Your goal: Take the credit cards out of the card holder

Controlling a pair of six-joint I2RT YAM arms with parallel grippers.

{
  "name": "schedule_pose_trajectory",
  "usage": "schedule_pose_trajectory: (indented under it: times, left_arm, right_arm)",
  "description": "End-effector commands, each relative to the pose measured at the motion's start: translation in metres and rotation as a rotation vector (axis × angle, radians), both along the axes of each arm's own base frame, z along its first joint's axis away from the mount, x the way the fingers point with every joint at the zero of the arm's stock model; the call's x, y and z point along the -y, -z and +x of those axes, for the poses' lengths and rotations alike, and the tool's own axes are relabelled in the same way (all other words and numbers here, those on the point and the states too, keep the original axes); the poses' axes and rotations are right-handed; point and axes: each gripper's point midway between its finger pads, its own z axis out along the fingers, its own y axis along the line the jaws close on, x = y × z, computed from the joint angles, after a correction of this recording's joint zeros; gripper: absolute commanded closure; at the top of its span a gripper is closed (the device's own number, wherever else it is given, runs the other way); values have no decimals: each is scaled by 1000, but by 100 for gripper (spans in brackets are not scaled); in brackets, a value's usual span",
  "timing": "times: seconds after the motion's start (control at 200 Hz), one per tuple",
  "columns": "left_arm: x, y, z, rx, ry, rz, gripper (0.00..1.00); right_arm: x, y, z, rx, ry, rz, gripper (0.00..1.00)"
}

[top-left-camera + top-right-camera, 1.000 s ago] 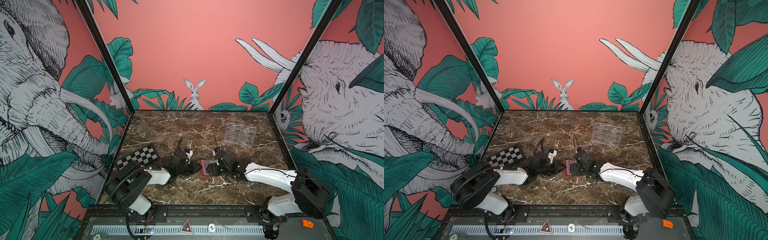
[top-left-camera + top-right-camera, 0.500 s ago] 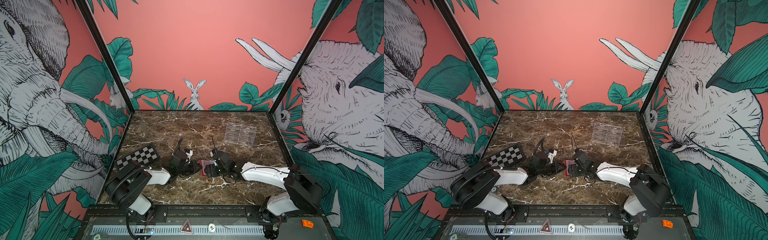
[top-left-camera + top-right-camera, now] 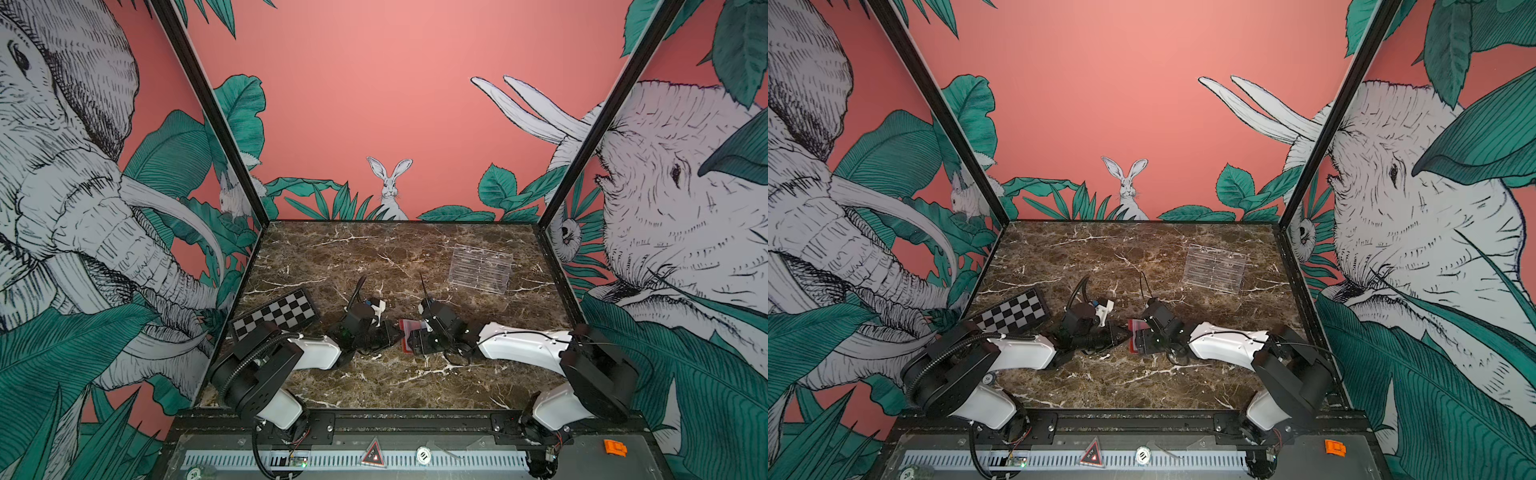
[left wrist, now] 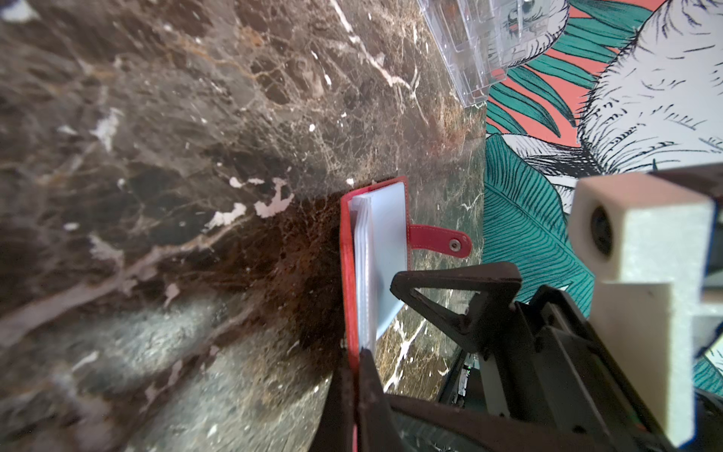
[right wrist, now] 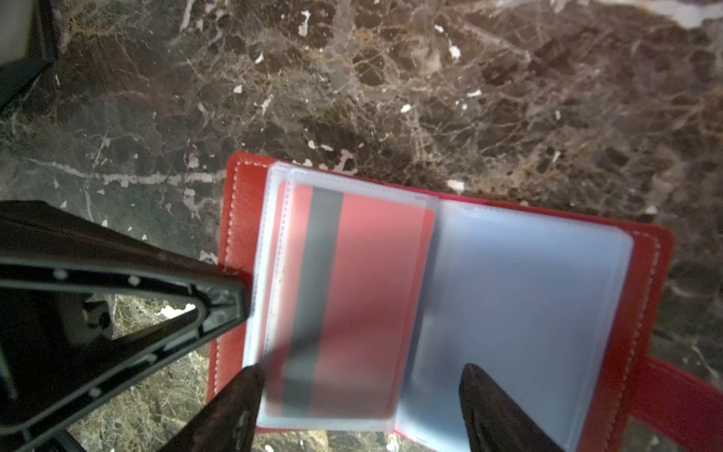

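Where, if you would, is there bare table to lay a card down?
Free: the far table between back wall and card holder, left of the acrylic stand; also the near strip by the front rail. Crowded: the centre, around the card holder, and by the chequered board.

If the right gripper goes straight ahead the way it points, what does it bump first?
Probably the clear sleeve over the red card inside the open card holder; the right gripper points right at it, though depth is unclear.
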Motion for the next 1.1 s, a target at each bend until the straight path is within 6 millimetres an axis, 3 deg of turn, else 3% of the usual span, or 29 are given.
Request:
schedule_pose_trajectory:
  times: [0.0, 0.515, 1.095]
  left_arm:
    - [5, -15, 5, 38, 11, -27, 100]
    - [6, -16, 6, 39, 11, -28, 100]
    - [4, -12, 4, 38, 17, -13, 100]
  right_arm:
    - [0, -1, 1, 1, 7, -24, 22]
    - [10, 10, -2, -29, 29, -117, 25]
    - [28, 3, 3, 13, 88, -168, 28]
